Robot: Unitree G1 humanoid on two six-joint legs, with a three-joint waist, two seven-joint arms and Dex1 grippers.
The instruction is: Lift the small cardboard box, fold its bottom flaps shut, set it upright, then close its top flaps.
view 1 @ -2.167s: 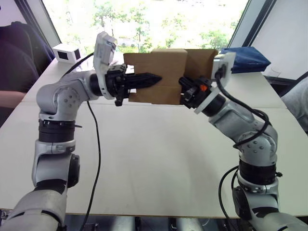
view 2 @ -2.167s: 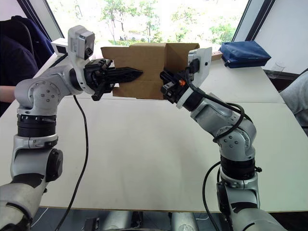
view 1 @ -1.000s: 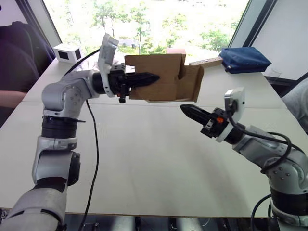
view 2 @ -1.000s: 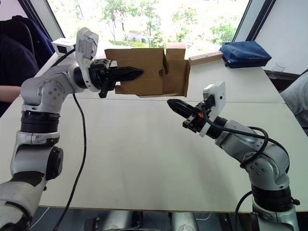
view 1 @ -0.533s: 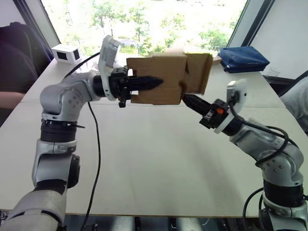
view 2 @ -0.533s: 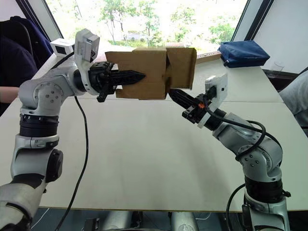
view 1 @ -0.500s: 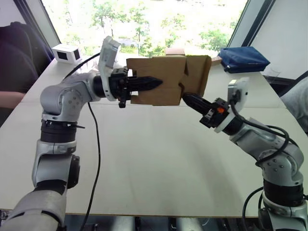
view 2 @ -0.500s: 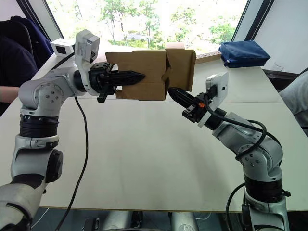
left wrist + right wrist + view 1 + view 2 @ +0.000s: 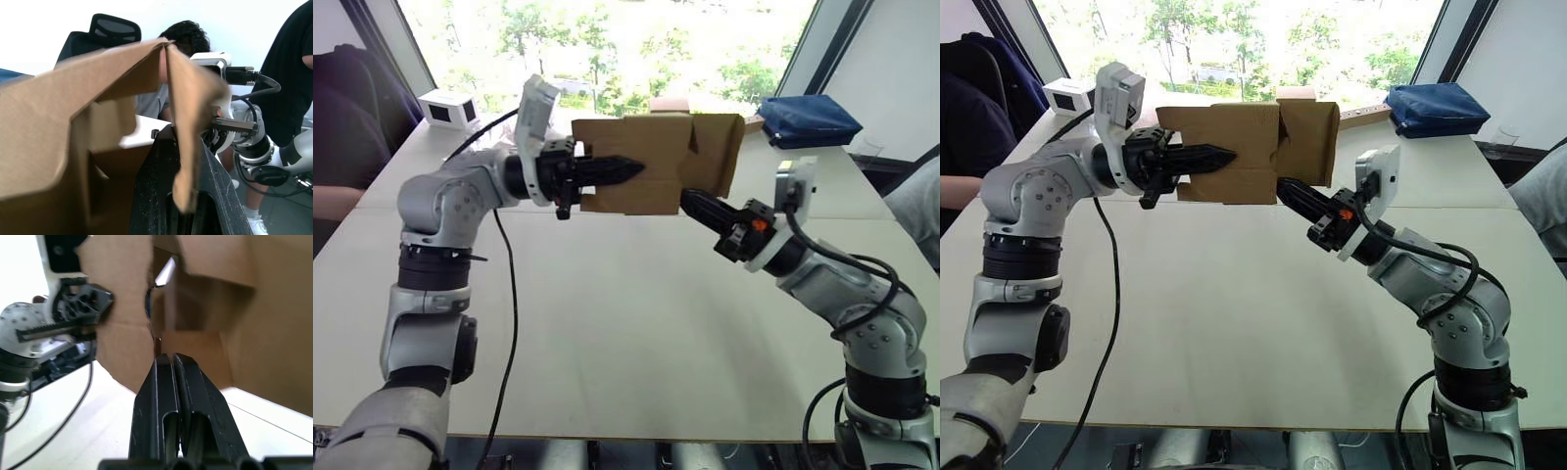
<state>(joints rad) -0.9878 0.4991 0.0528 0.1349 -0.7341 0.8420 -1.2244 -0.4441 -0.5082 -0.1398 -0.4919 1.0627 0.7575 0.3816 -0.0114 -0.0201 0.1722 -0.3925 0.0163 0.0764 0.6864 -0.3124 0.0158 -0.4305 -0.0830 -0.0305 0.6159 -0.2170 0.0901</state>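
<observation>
Holding the small cardboard box (image 9: pixel 636 176) up in the air above the table (image 9: pixel 626 323), the left gripper (image 9: pixel 625 169) has its black fingers clamped on one of the box's side walls, one finger lying along the outside face of the cardboard. The box hangs on its side, well clear of the table top, with its long face turned toward the head camera. At the end of the box away from the left gripper, the bottom flaps (image 9: pixel 717 164) stand partly open: one broad panel juts outward and slightly forward, and a notched gap shows where it meets the box body. The right gripper (image 9: pixel 689 201) reaches up from below that open end, its two fingers pressed together with no gap between them and nothing held, the tips touching or just beside the lower edge of the box near the flaps. In the right wrist view the closed fingers (image 9: pixel 173 382) point straight into the box's open end, with cardboard panels on either side. Beyond the box, a white box with a dark window (image 9: pixel 448 108) sits on the table, and a blue bag (image 9: pixel 808 120) lies farther off past the flaps.
</observation>
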